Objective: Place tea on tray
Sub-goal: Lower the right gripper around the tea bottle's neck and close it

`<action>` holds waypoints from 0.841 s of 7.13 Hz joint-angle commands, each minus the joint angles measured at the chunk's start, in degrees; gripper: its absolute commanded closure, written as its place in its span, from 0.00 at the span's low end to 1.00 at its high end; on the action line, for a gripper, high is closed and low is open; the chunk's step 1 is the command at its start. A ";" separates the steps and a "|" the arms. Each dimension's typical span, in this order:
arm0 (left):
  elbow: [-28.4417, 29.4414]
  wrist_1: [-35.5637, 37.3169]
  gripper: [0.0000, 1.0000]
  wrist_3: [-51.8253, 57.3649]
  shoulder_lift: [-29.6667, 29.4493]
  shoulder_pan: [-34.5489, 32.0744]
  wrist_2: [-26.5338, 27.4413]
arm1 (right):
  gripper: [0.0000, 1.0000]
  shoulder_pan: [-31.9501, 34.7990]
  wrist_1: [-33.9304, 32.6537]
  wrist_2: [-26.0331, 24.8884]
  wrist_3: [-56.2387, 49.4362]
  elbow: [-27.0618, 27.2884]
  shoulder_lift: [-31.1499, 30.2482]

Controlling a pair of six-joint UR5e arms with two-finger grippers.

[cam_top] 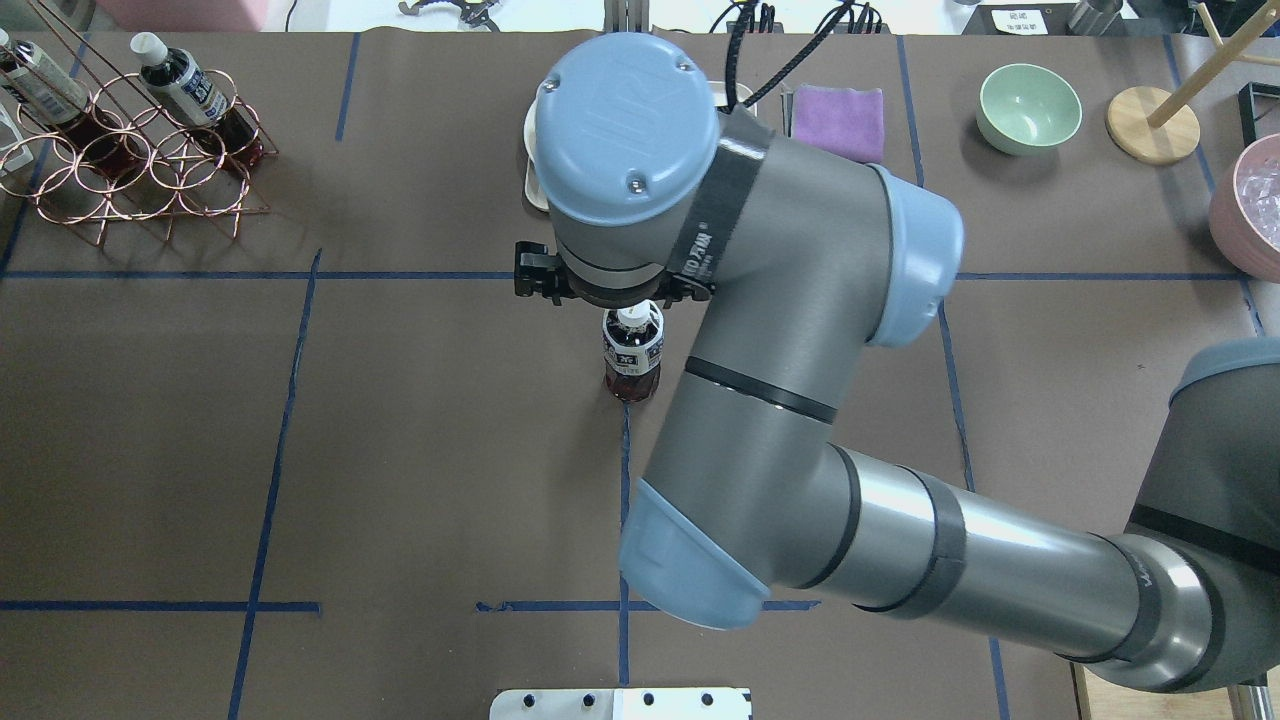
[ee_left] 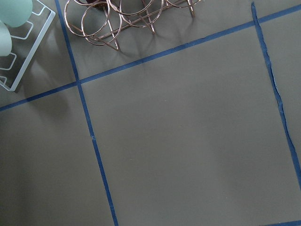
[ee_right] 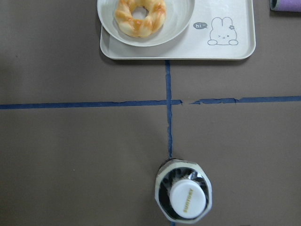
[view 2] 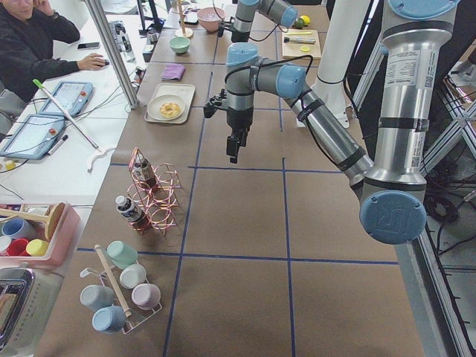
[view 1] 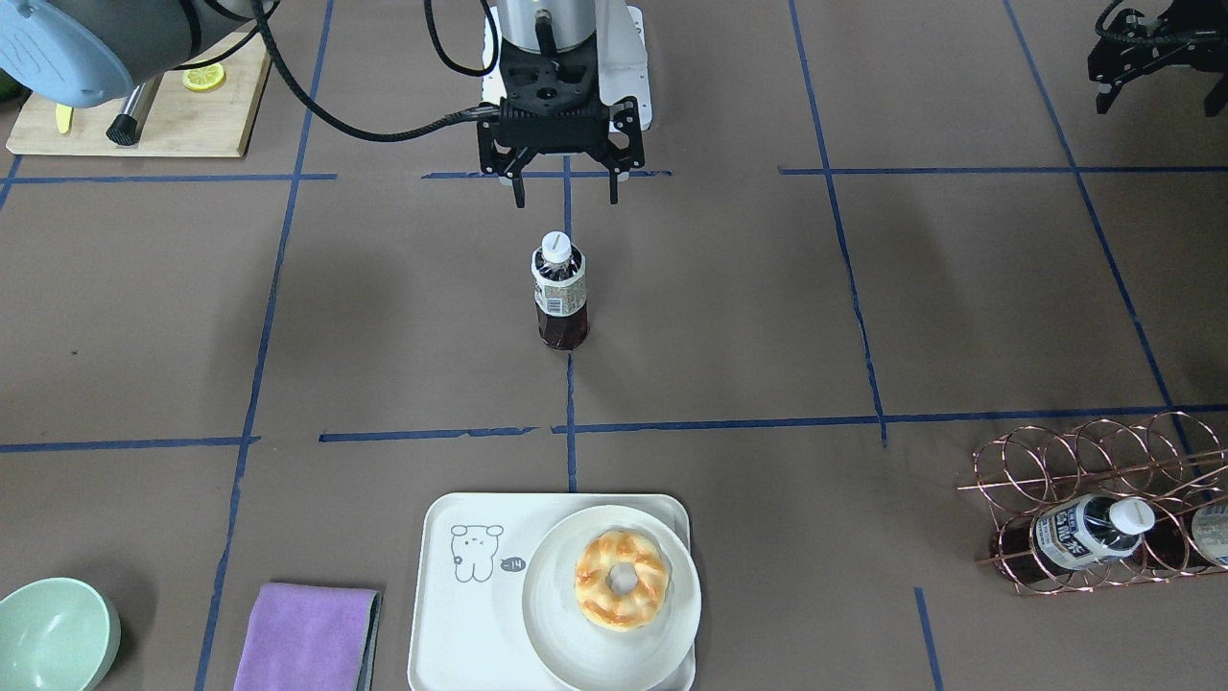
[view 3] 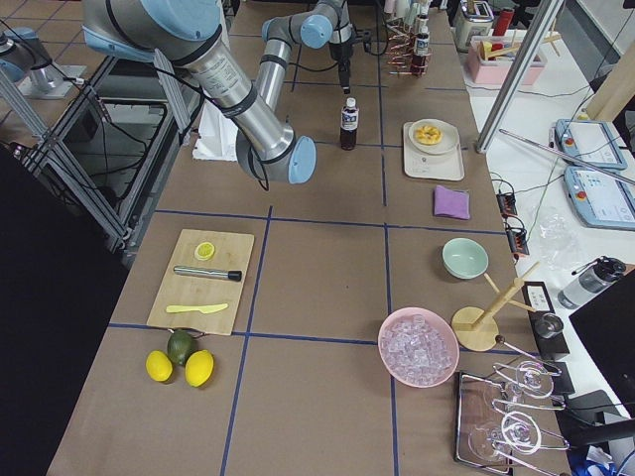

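Observation:
The tea (view 1: 559,293), a small bottle of dark liquid with a white cap, stands upright and alone at the table's middle; it also shows in the right wrist view (ee_right: 187,200) and the overhead view (cam_top: 632,350). My right gripper (view 1: 566,200) is open and empty, hanging above the bottle without touching it. The cream tray (view 1: 451,624) with the cartoon animal lies beyond the bottle at the operators' edge. It carries a round white plate (view 1: 547,624) with a doughnut (view 1: 621,580). The tray's animal side (ee_right: 235,23) is bare. My left gripper (view 1: 1156,101) is open and empty, far off to the side.
A copper wire rack (view 1: 1094,461) holds more tea bottles on my left. A purple cloth (view 1: 307,638) and a green bowl (view 1: 53,633) lie beside the tray. A wooden board (view 1: 163,125) with a lemon slice and a knife sits near my base.

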 commanded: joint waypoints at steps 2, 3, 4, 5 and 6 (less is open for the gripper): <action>0.09 0.00 0.00 0.10 -0.01 -0.04 -0.11 | 0.00 0.18 0.97 -1.10 -3.89 -5.21 2.24; 0.27 0.00 0.00 0.10 -0.01 -0.04 -0.11 | 0.00 0.87 0.88 -0.93 -5.98 -5.21 2.07; 0.27 0.00 0.00 0.01 -0.01 -0.04 -0.19 | 0.00 1.58 1.05 -0.23 -7.05 -4.68 0.76; 0.27 0.00 0.00 0.01 -0.01 -0.04 -0.19 | 0.00 1.58 2.10 -0.22 -7.15 -4.24 -0.30; 0.18 -0.09 0.00 0.01 -0.10 -0.04 -0.11 | 0.00 1.58 4.20 -0.22 -7.15 -4.15 -1.79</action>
